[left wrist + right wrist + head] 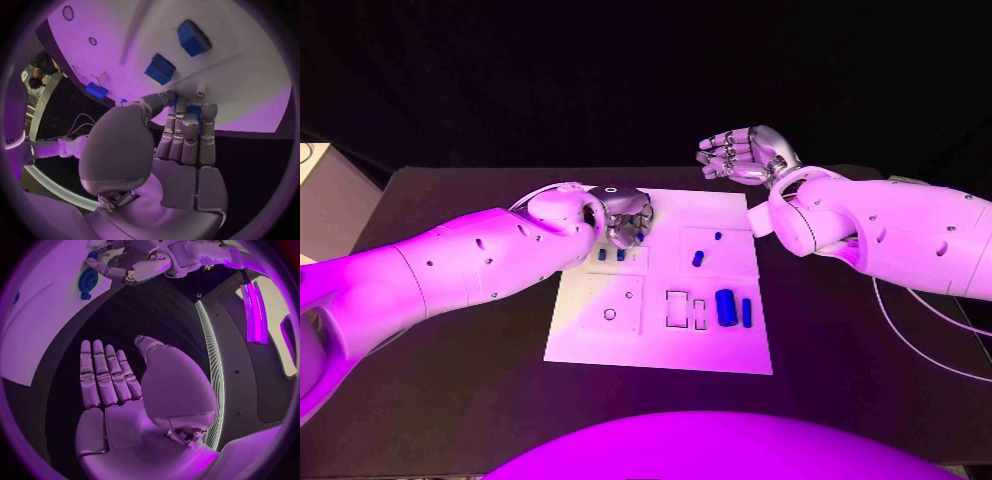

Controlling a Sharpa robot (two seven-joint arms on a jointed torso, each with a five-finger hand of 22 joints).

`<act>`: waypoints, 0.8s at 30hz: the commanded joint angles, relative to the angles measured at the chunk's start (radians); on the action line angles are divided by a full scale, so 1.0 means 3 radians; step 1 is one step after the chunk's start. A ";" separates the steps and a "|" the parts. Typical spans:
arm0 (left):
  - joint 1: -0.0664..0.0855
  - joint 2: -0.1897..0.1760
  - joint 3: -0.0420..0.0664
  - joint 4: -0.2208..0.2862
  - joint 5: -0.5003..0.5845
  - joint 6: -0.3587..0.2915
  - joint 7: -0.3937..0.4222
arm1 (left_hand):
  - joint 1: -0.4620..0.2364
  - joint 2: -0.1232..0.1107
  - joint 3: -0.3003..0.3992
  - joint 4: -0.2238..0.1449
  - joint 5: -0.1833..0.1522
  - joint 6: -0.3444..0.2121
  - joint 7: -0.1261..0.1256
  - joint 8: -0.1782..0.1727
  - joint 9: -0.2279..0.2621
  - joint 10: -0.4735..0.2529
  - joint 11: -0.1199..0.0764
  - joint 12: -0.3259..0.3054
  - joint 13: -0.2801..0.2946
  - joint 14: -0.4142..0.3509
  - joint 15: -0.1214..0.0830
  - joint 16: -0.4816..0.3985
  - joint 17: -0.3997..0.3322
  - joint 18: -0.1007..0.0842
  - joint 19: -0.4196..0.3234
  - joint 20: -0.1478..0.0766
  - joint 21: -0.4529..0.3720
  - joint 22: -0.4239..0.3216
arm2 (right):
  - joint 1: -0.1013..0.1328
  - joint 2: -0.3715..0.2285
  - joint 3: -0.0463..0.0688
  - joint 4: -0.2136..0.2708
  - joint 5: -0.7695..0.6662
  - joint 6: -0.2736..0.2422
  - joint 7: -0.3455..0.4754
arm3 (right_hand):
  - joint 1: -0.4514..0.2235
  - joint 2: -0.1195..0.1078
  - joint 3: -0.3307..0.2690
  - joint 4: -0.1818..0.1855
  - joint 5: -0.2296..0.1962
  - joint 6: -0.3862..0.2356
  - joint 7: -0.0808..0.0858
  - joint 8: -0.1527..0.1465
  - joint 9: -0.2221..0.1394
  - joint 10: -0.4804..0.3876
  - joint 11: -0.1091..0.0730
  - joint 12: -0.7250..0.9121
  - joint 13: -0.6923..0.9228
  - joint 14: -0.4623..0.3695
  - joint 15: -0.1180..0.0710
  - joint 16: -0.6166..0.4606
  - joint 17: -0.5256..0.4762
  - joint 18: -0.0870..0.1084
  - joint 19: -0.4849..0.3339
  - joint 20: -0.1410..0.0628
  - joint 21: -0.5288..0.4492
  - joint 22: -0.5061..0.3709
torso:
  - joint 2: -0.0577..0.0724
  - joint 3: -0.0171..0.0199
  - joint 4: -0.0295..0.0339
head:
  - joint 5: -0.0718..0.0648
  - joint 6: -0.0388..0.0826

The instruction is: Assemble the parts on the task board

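The white task board (661,340) lies in the middle of the black table. My left hand (625,215) hangs over its far left part, fingers pointing down. In the left wrist view its thumb and fingertips (187,117) pinch a small blue part (194,112) close above the board (250,85). Two small blue blocks (610,255) stand in the board just near of that hand. My right hand (744,155) is raised beyond the board's far right corner; its fingers (103,375) lie straight with nothing in the palm.
A thick blue cylinder (726,306) and a thin blue bar (747,311) lie at the board's right side, beside two empty rectangular slots (687,310). Two small blue pieces (700,258) sit further back. A round hole (610,314) marks the near left.
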 commanded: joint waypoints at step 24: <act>-0.0021 -0.0432 0.0198 0.0436 0.0352 -0.0338 0.0128 | -0.0053 0.0018 0.0000 -0.0034 -0.0014 0.0059 0.0003 -0.0079 0.0049 0.0108 0.0009 -0.0186 -0.0026 0.0094 -0.0002 0.0030 0.0056 -0.0048 0.0092 -0.0023 0.0063 0.0079 | -0.0001 -0.0007 0.0001 0.0001 -0.0006 0.0056 0.0033 | -0.0019 0.0017 -0.0002 -0.0002 0.0020 0.0031 0.0236 -0.0022 -0.0005 0.0019 -0.0002 -0.0017 -0.0004 0.0018 -0.0008 -0.0020 -0.0003 0.0041 -0.0023 0.0003 -0.0003 -0.0003 | -0.0012 0.0000 0.0010 | -0.0001 0.0001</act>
